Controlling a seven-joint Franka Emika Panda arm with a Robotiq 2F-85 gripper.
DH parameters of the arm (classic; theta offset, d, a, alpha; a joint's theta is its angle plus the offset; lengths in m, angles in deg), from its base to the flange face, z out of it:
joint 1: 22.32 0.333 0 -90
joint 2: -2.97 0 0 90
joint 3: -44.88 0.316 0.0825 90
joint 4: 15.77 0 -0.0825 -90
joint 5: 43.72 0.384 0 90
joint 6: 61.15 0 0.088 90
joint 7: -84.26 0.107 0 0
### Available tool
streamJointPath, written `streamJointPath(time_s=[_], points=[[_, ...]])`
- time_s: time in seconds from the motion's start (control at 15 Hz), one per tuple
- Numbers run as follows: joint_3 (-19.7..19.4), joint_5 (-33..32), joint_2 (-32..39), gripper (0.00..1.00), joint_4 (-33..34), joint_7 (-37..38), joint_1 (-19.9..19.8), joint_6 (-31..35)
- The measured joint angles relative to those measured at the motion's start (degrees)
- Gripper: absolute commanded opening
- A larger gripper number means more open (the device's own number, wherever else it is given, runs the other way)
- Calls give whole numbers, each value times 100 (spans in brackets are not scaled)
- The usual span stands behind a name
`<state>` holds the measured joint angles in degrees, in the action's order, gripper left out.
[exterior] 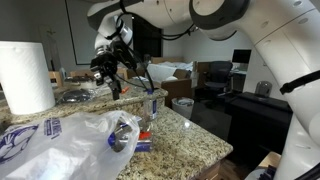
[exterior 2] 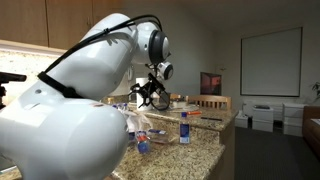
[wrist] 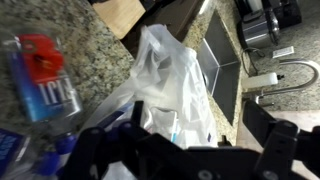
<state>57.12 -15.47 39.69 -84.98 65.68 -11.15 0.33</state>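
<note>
We see the hand with fingers spread, empty, above the plastic bag, near the water bottle on the tabletop.
</note>
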Motion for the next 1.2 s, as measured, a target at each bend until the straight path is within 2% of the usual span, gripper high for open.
streamJointPath(time_s=[0.2,0.47,0.73,1.0,1.2], points=[[-264,-623,-709,100,-282,-212,-312,70],[-619,-1458,-1815,100,-1196,-338,-620,597],[-847,-1643,-2485,100,-2381,19,-718,1997],[-938,-1641,-2575,100,-3486,775,-722,3580],[-1068,-1629,-2665,100,-4035,1309,-746,4363]])
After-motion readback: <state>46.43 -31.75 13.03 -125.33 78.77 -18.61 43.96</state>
